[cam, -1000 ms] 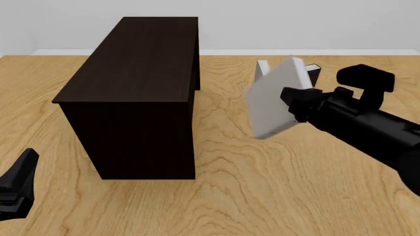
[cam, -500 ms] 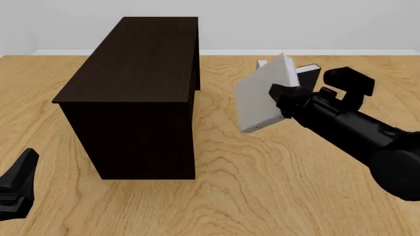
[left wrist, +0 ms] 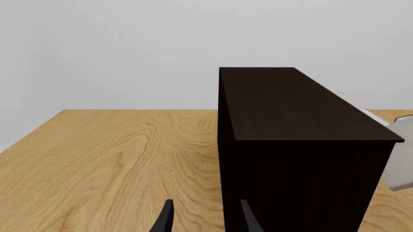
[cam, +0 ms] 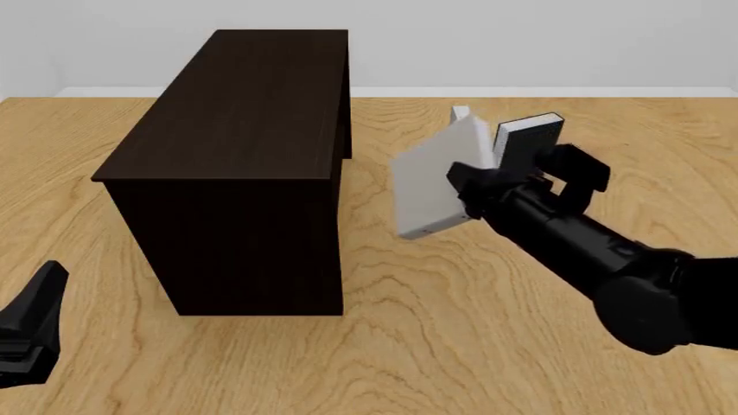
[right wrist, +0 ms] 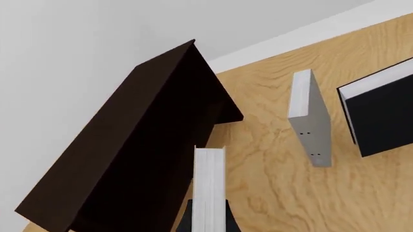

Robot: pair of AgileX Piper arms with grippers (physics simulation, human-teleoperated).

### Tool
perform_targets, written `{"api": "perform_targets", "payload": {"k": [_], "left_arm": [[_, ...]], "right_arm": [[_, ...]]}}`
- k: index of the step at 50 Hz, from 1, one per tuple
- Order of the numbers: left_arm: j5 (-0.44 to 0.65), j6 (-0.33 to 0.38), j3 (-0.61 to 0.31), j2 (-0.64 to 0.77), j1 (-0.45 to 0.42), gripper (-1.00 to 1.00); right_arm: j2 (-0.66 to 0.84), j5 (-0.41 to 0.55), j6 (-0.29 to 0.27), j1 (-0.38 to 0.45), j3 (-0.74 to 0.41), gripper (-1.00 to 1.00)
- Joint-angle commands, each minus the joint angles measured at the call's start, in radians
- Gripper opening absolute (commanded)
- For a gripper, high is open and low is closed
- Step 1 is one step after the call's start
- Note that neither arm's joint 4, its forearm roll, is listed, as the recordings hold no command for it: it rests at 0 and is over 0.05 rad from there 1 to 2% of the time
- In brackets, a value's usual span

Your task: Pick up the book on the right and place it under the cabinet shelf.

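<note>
Nearest, at the counter's near left corner, the left gripper (cam: 29,333) rests low over the wood. Its wrist view shows two dark fingertips (left wrist: 166,220) with a plain gap between them and nothing in it, so the pincer stands parted and idle.

Further in, over the middle of the counter and right of centre, the right gripper (cam: 467,192) has its jaws closed on the book (cam: 433,186) — a pale grey hardcover held clear of the wood, tilted, its broad cover turned toward the cabinet shelf (cam: 237,156). In the right wrist view the fingers (right wrist: 187,220) pinch it across its thickness at the near edge, white page block (right wrist: 209,188) showing between them.

It looks stiff and flat, probably light enough for one pincer. The smooth covers may slip or swing, though, since the hold sits at one edge and most of the book hangs beyond it; a grip nearer the middle would be steadier.

The cabinet stands on the left half, running toward the far edge. Beyond the held book, near the far right, stand a second grey book (right wrist: 308,121) and a black-covered book (right wrist: 380,113).

No readable writing — only tiny dark dots on the grey spine.
</note>
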Motion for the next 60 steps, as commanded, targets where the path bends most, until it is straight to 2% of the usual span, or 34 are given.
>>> {"api": "perform_targets", "payload": {"k": [1,30,60], "left_arm": [[0.000,0.000,0.000,-0.001,0.000,1.00],[0.000,0.000,0.000,0.000,0.000,1.00],[0.000,0.000,0.000,0.001,0.000,1.00]], "right_arm": [[0.067,-0.089,0.059,0.025,-0.018,-1.00],[0.232,-0.174,0.087,0.055,-0.092,-1.00],[0.420,-0.316,0.131,0.059,-0.114,-1.00]]}}
